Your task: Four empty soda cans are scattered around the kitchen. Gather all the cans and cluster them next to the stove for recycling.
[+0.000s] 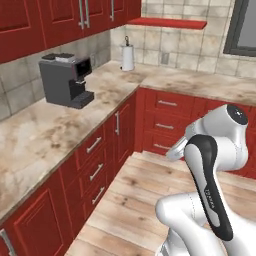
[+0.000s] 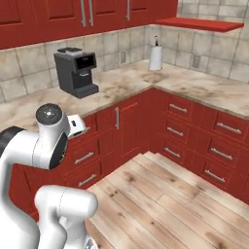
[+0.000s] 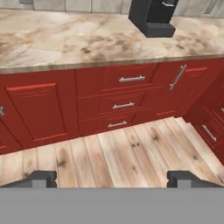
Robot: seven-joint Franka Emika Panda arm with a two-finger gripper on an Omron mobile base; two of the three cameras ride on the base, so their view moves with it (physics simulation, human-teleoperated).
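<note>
Dark finger tips of my end effector (image 3: 112, 178) stand wide apart at the bottom of the hand view, released and gripping nothing, with bare wood floor (image 3: 127, 148) between and beyond them. From the base views my arm is folded up over that floor, the hand tucked in front of the elbow and looking toward the red drawers (image 3: 124, 105).

Beyond the floor comes the cabinet run, and on top of it the countertop (image 3: 65, 39), beige and marbled. Near its back edge, toward the corner of the L, stands a grey-black coffee machine (image 1: 65, 80). Farther still, at the back edge close to the inner corner, a paper towel roll (image 1: 128, 57) stands upright beneath a red shelf (image 1: 167, 22).

None of the soda cans lies anywhere on this stretch of countertop or floor, and the stove is not before me either, so I cannot say which way a can lies from my end effector or how it stands. My judgement is that the coming move is a search: the base has to drive or turn until a can comes into sight.

As for containers, the drawers and cabinet doors are all closed, so what they hold is hidden.
</note>
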